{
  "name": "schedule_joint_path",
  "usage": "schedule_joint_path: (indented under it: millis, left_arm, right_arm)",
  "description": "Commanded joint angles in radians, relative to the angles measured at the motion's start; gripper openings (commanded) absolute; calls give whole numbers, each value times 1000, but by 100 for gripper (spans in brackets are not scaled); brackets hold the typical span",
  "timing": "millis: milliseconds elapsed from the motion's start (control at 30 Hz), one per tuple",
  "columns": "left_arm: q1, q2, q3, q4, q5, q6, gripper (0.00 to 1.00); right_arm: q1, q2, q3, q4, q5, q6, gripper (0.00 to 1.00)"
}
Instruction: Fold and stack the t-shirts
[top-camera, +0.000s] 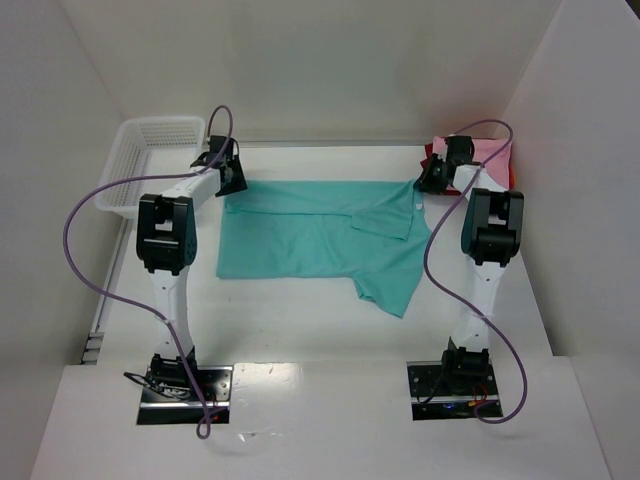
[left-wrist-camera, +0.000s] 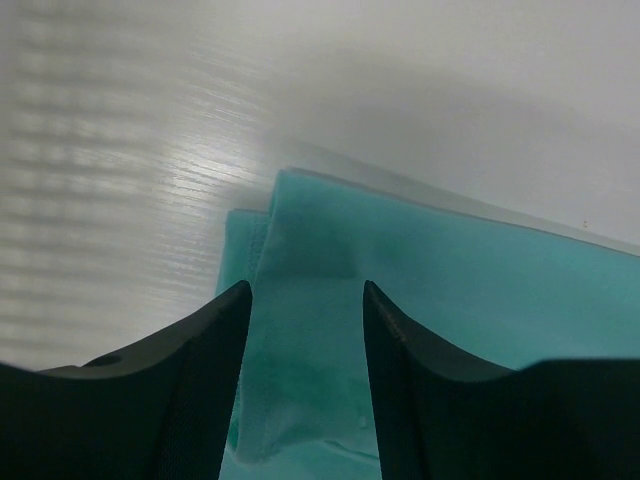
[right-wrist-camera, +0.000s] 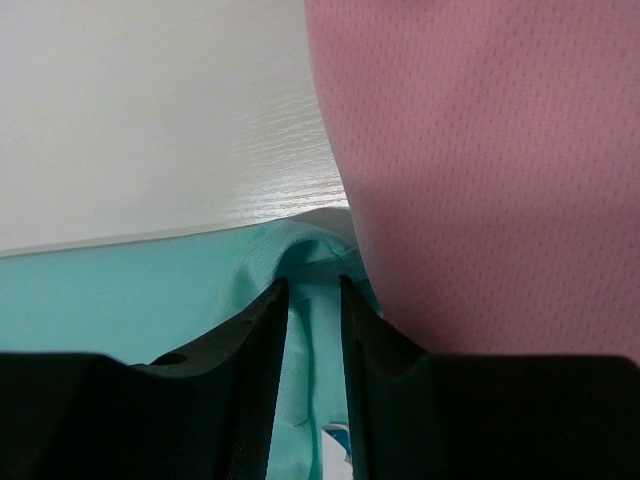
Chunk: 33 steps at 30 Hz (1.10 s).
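The teal-green t-shirt (top-camera: 310, 235) lies spread on the white table, with one sleeve folded across its middle and the other hanging toward the front right. My left gripper (top-camera: 232, 180) is at its far left corner; in the left wrist view (left-wrist-camera: 305, 290) the jaws stand about half open over the teal cloth (left-wrist-camera: 450, 290). My right gripper (top-camera: 430, 183) is at the far right corner by the collar, its jaws (right-wrist-camera: 313, 282) part open around a teal fold (right-wrist-camera: 120, 300). The folded pink shirt (top-camera: 490, 150) lies just behind it, on the red one (top-camera: 512, 175).
A white mesh basket (top-camera: 150, 140) stands at the back left, close to the left of the left gripper. The pink shirt (right-wrist-camera: 480, 150) fills the right side of the right wrist view. White walls close in the table at the back and on both sides.
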Motion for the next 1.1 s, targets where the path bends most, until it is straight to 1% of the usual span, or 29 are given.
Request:
schedule_joint_path:
  millis: [0, 67, 100, 133, 233, 400, 433, 467, 567, 600, 633, 700, 867, 1067]
  left_arm:
    - [16, -59, -18, 23, -38, -7, 57]
    - [16, -59, -24, 23, -38, -7, 56]
    - [16, -58, -24, 23, -37, -7, 53]
    - [16, -49, -24, 23, -29, -7, 49]
    - [16, -30, -24, 23, -15, -7, 44]
    - [16, -20, -15, 23, -8, -5, 30]
    - [19, -20, -15, 23, -1, 2, 26]
    - [25, -20, -15, 23, -1, 2, 20]
    - [25, -20, -6, 14, -1, 2, 10]
    - [27, -20, -6, 14, -4, 2, 4]
    - [34, -22, -6, 12, -13, 2, 1]
    - [34, -29, -17, 5, -15, 2, 0]
    - [44, -49, -39, 5, -33, 2, 0]
    - [44, -69, -62, 5, -52, 21, 0]
  right_arm:
    - [-12, -60, -30, -12, 2, -20, 34]
    - [-12, -60, -30, -12, 2, -20, 34]
    - [-12, -59, -30, -12, 2, -20, 34]
    - [-12, -48, -30, -12, 2, -20, 34]
    - [-12, -37, -30, -12, -8, -20, 34]
    - [-12, -37, -30, -12, -8, -20, 22]
    - [-12, -37, -30, -12, -8, -20, 21]
    - [-12, -37, -30, -12, -5, -20, 19]
    - [-12, -37, -30, -21, 4, -20, 14]
    - [-12, -37, -30, -22, 11, -20, 12]
    - [-12, -37, -30, -22, 13, -20, 10]
    - [-12, -37, -30, -22, 20, -20, 8]
    - [-12, -37, -30, -22, 31, -20, 0]
    - [-12, -37, -30, -22, 39, -20, 0]
